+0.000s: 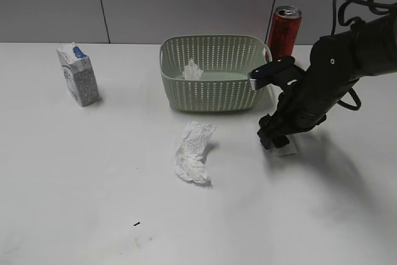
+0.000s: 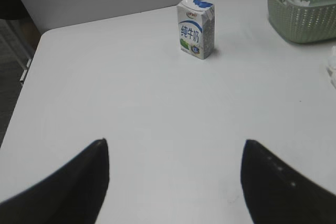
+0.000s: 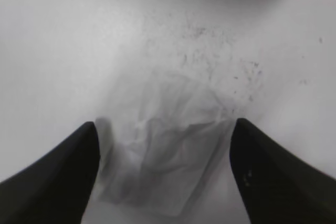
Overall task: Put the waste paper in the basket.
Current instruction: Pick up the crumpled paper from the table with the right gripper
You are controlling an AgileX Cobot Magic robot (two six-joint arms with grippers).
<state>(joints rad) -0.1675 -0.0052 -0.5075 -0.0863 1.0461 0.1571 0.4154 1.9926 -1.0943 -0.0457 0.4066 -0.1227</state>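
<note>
The pale green basket stands at the table's back middle, with one white paper wad inside it. A second crumpled wad lies on the table in front of the basket. My right gripper is open and low over a third, flatter piece of paper, which lies between its two fingers; a white corner of it shows under the gripper in the exterior view. My left gripper is open and empty over bare table; the basket shows at the top right of its view.
A small milk carton with a blue top stands at the back left, also in the left wrist view. A tall red can stands behind the basket's right corner. The white table carries a small dark speck near the front.
</note>
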